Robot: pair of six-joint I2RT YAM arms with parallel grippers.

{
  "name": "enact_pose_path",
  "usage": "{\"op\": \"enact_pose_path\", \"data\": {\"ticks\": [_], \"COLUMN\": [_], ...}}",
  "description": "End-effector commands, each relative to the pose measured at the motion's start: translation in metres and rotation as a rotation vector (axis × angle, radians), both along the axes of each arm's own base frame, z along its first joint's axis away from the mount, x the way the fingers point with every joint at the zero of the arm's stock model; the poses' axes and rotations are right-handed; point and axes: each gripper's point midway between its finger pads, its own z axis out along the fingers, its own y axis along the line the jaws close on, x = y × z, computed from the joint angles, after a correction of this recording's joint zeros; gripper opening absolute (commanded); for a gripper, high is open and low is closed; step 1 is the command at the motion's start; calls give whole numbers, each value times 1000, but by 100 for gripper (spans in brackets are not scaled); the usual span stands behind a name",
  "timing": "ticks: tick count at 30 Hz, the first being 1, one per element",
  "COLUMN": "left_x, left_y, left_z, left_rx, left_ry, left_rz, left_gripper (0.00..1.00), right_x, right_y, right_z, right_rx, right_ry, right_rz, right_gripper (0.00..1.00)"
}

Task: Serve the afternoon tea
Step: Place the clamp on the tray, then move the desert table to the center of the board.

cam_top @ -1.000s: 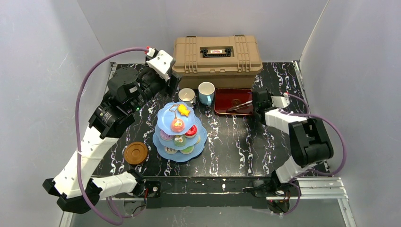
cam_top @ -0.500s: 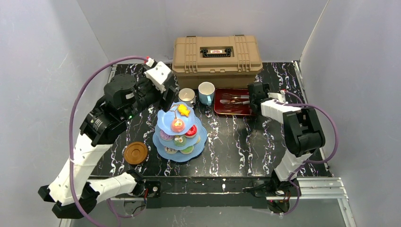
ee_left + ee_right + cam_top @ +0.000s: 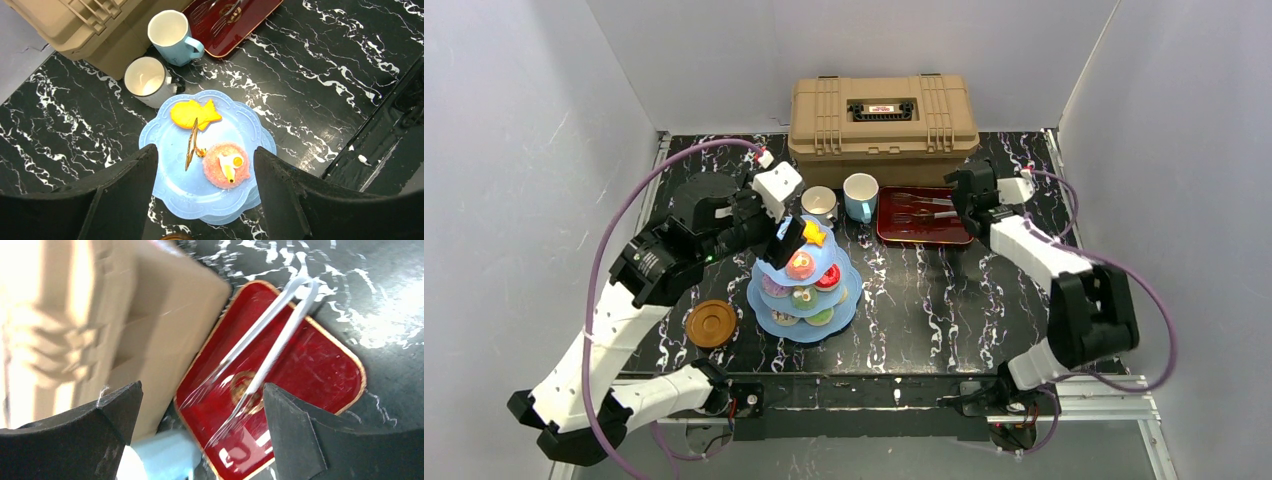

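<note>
Currently, the main hazards run as follows. Nearest the arms, the brown saucer (image 3: 711, 324) lies alone on the bench (image 3: 924, 300), well apart from both mugs. Carrying a mug to it means passing the cake stand (image 3: 849, 305), and a low path could clip a tier. The left hand (image 3: 204, 155) hovers over the stand's top tier, fingers spread, nothing between them. A careless descent would strike the upright gold handle (image 3: 191, 144), tipping the stand or scattering the pieces. The white mug (image 3: 149, 81) sits just beside the stand's far rim, so a finger may wedge between them. Farther off, the right hand (image 3: 200, 390) hangs spread and empty above the tray (image 3: 325, 360). Dropping lower could catch the tongs (image 3: 270, 340) and drag them off.

Containers:
- The stand's top tier carries a yellow fish-shaped cake (image 3: 194, 113) and a pink round cake (image 3: 226, 165). The two lower tiers hold several coloured pieces, partly hidden.
- The white mug is empty.
- The light-blue mug (image 3: 172, 31), beside it, is empty.
- The tray holds the tongs, plus a small brownish round mark under their tips; print or piece, I cannot tell.
- The toolbox (image 3: 882, 115), at the back, has its lid shut, contents unseen.
</note>
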Motion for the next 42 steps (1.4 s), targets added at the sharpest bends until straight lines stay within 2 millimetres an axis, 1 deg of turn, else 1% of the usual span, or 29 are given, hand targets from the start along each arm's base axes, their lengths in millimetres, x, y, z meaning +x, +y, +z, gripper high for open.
{"op": "enact_pose_path", "data": {"ticks": [1, 4, 7, 8, 11, 14, 17, 20, 22, 28, 30, 32, 35, 38, 42], "left_x": [5, 14, 23, 23, 14, 10, 6, 2, 5, 19, 26, 34, 47, 53, 62], "left_y": [-6, -5, -2, -1, -2, -3, -4, -9, -9, -7, -4, 0, 8, 14, 21], "left_z": [-5, -8, -13, -14, -16, -22, -26, -27, -30, -38, -39, -36, -20, -5, 10], "left_rx": [-19, -12, -3, -14, -54, -53, -60, -78, -75, -47, -27, -11, -3, -4, 11], "left_ry": [31, 39, 92, 126, 235, 272, 278, 287, 287, 247, 227, 186, 100, 52, -5], "left_rz": [-3, 1, -2, -13, -87, -123, -151, -184, -182, -156, -137, -114, -86, -70, -49], "left_gripper": [68, 67, 65, 63, 60, 55, 46, 39, 32, 0, 0, 0, 0, 0, 0], "right_x": [-19, -36, -57, -64, -75, -75, -75, -76, -77, -79, -80, -80, -80, -80, -80], "right_y": [22, 39, 58, 65, 69, 73, 75, 74, 75, 75, 75, 76, 77, 77, 77], "right_z": [53, 63, 79, 81, 83, 92, 101, 106, 107, 105, 107, 110, 115, 117, 119], "right_rx": [-108, -169, -321, -350, -375, -363, -365, -368, -366, -367, -366, -366, -370, -372, -373], "right_ry": [-119, -144, -183, -194, -208, -245, -258, -269, -278, -282, -288, -300, -309, -309, -313], "right_rz": [163, 256, 334, 362, 401, 418, 431, 433, 438, 451, 453, 459, 464, 465, 467], "right_gripper": [98, 98, 98, 98, 98, 99, 98, 99, 99, 99, 98, 98, 98, 98, 98]}}
